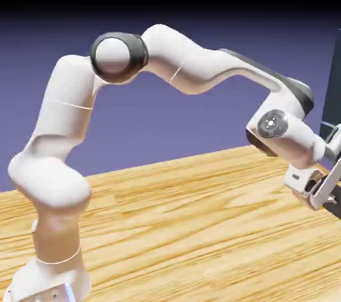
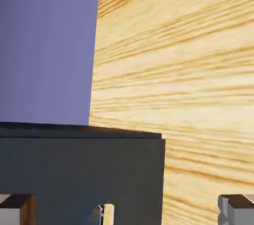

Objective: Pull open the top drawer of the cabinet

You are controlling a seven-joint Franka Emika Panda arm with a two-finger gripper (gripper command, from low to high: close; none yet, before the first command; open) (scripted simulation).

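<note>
Only a narrow dark navy strip of the cabinet (image 1: 335,74) shows at the exterior view's right edge, so I cannot single out the top drawer there. My gripper (image 1: 328,191) hangs low beside that strip, tilted toward it, a little above the table. In the hand view a dark navy cabinet face (image 2: 79,174) fills the lower left. Which section it is I cannot tell. A small pale piece (image 2: 107,214) pokes up at the bottom edge in front of it. The gripper (image 2: 126,211) is open, with its grey fingertips (image 2: 237,209) far apart and nothing between them.
The wooden table (image 1: 186,214) stretches under the arm, and in the hand view it fills the right side as the table (image 2: 188,70). The robot base (image 1: 50,274) stands at the lower left. A violet backdrop (image 2: 44,45) lies behind.
</note>
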